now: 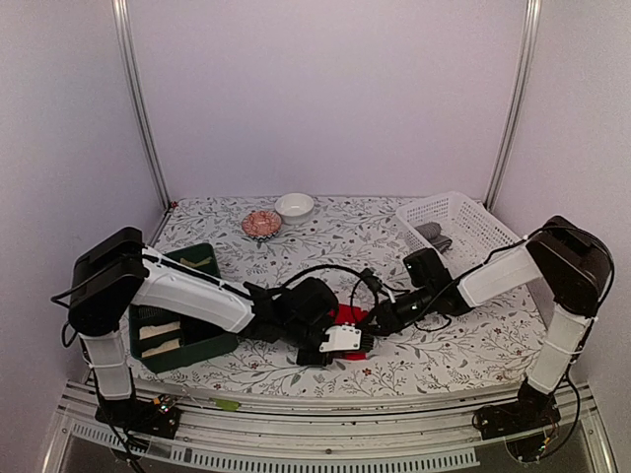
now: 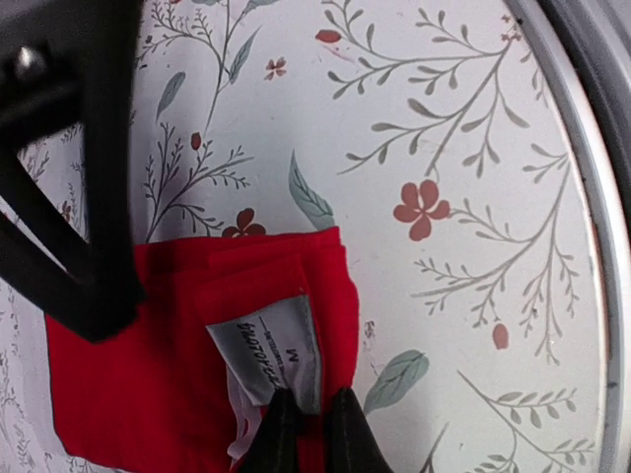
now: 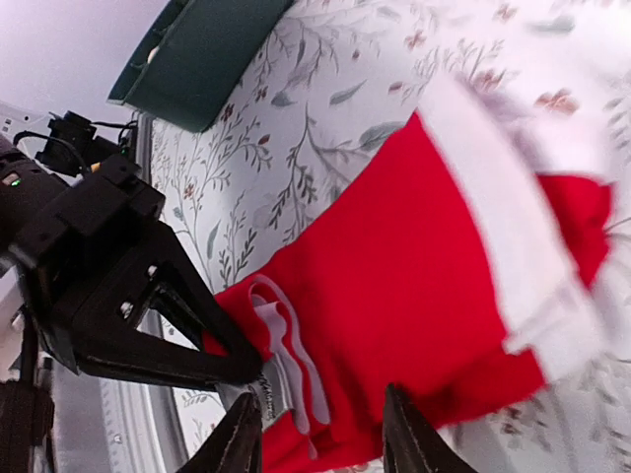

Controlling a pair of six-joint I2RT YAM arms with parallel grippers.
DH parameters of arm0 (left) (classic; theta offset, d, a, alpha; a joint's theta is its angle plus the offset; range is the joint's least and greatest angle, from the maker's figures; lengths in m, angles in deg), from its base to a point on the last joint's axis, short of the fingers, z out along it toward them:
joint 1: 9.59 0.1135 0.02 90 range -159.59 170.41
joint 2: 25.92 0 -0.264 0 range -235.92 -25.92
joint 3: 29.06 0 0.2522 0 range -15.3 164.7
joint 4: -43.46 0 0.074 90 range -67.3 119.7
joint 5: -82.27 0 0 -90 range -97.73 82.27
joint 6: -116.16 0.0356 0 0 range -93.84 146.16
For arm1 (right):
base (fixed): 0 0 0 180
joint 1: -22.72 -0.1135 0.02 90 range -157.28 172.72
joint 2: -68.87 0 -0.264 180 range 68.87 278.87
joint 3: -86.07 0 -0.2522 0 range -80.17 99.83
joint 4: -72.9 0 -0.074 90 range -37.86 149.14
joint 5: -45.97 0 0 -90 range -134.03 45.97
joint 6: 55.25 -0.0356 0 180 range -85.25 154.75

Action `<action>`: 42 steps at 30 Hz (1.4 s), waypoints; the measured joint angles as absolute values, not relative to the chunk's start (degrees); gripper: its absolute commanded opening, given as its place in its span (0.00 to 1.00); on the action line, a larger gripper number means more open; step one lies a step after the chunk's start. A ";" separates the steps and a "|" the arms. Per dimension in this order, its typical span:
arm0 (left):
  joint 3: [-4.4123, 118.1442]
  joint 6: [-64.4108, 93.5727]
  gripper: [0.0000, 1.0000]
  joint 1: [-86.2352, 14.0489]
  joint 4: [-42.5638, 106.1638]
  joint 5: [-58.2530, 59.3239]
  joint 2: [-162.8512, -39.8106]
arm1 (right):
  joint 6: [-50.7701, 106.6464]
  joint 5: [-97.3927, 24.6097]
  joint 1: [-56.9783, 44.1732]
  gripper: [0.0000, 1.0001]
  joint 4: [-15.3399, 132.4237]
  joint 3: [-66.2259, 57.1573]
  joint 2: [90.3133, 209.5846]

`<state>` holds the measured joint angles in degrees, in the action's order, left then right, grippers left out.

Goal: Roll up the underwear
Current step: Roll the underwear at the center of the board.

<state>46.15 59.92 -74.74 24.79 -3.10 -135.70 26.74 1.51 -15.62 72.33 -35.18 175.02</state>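
left gripper (image 2: 314,414) is clamped on the red underwear (image 2: 148,374) beside its label (image 2: 271,350); right gripper (image 3: 320,419) gapes over the same edge. the cloth lies on the worktop (image 1: 444,350), midway along the front edge. light, limp, thin: i'd grip the folded edge, both layers together.

left arm (image 1: 197,296): we log it stretched low and rightward, wrist near centre.
left gripper (image 2: 314,434): fingers almost together, pinching the red underwear (image 2: 148,394) at its label.
right arm (image 1: 503,271): elbow high at the far right, forearm sloping down and leftward.
right gripper (image 3: 320,439): we note its fingers parted, red cloth between them, just beside the left fingertips.
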 measured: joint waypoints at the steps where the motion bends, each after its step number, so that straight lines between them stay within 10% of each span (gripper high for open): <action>1: 46.93 59.39 0.00 -74.37 23.28 -2.03 -135.81 | 25.93 -0.66 -14.71 0.54 73.88 -37.45 171.87; 6: 53.43 57.89 0.00 -70.74 14.41 6.06 -138.61 | 22.20 -7.98 -13.04 0.71 80.22 -45.10 158.12; 18: 70.82 56.01 0.00 -60.99 -6.93 29.77 -149.86 | 26.92 -20.68 -24.65 0.63 79.56 -56.95 133.84; 42: 75.52 54.65 0.00 -57.23 -16.70 39.43 -154.45 | 55.05 -29.25 -34.29 0.54 78.21 -41.80 165.55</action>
<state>75.52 54.65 -57.23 -16.70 39.43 -154.45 55.05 -29.25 -34.29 78.21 -41.80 165.55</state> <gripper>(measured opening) 0.083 0.581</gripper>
